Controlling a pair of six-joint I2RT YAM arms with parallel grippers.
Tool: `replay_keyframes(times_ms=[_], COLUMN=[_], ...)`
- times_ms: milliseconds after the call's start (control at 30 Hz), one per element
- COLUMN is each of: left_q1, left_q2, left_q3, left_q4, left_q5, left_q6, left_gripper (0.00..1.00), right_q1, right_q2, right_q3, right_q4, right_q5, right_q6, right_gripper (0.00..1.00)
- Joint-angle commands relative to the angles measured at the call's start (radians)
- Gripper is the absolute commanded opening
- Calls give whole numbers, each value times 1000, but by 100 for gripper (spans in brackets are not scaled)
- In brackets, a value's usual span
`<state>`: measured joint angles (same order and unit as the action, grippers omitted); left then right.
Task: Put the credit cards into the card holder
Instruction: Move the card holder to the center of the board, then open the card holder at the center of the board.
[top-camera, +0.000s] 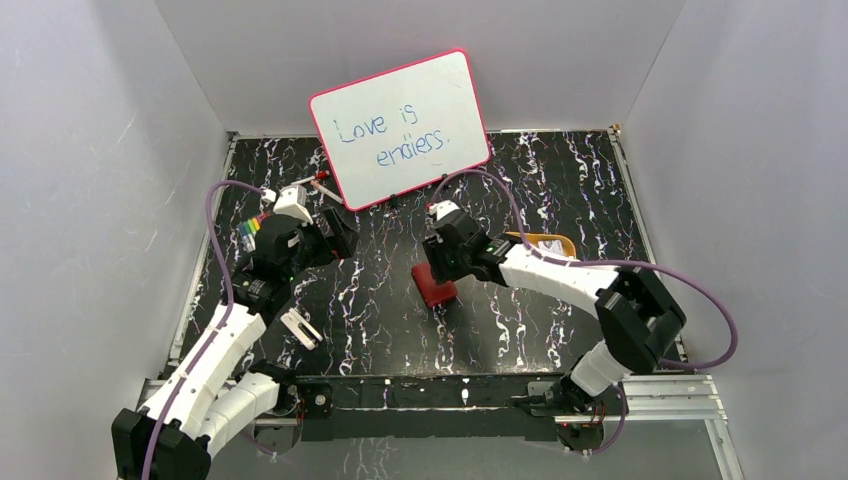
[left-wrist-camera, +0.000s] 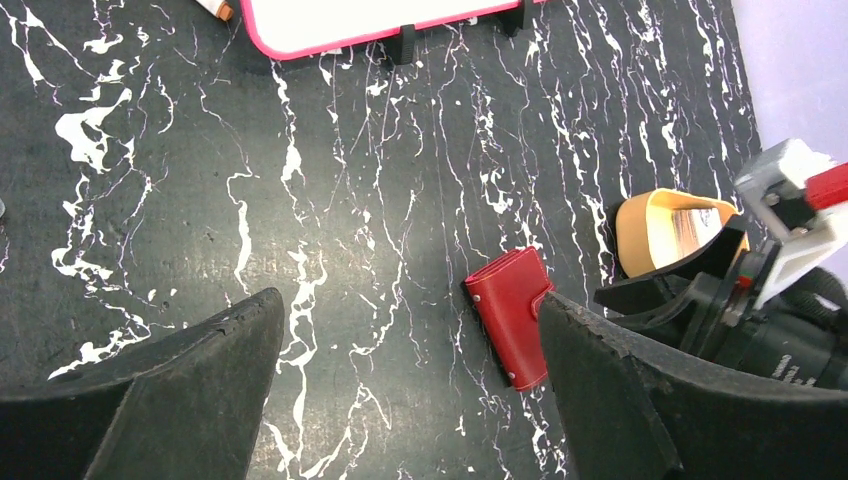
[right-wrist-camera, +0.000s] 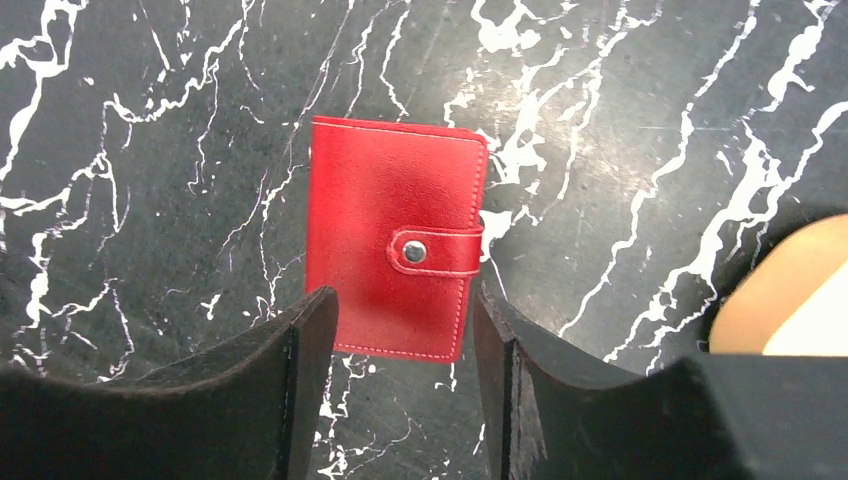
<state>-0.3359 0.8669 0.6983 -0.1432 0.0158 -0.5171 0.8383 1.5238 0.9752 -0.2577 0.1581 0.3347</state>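
Honestly, the card holder (right-wrist-camera: 385, 220) looks like light, slick leather that's a bit floppy. It's snapped closed and lying flat on the table (right-wrist-camera: 150, 150), right under the right gripper (right-wrist-camera: 405, 300) and poking out past its fingertips. Its jaws are spread, with nothing in them. I'd pinch across the long edges, clear of the snap tab (right-wrist-camera: 435, 252). The left gripper (left-wrist-camera: 410, 300) is spread wide and empty, with the holder off to its right.

Free table (left-wrist-camera: 350, 200) left of card holder (right-wrist-camera: 390, 250); tray (left-wrist-camera: 650, 225) right
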Motion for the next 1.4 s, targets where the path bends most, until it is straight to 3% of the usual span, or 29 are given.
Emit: replay_keyframes(times_ms=[0, 567, 1000, 1367], left_q1=[-4, -4, -3, -3], left_q2=[6, 9, -1, 1], left_q3=[10, 13, 13, 13], left_q4=[-6, -8, -11, -13], left_q5=[17, 22, 17, 12], left_q6=[5, 3, 3, 4], left_gripper=[94, 94, 94, 94], right_q1=[44, 87, 119, 144], right_q2=[74, 246, 268, 222], right_q3=[69, 206, 207, 241], right_q4=[-60, -68, -122, -172], right_q5=[88, 198, 265, 269], right_q6=[-67, -86, -74, -74], right_gripper=[58, 55, 46, 52])
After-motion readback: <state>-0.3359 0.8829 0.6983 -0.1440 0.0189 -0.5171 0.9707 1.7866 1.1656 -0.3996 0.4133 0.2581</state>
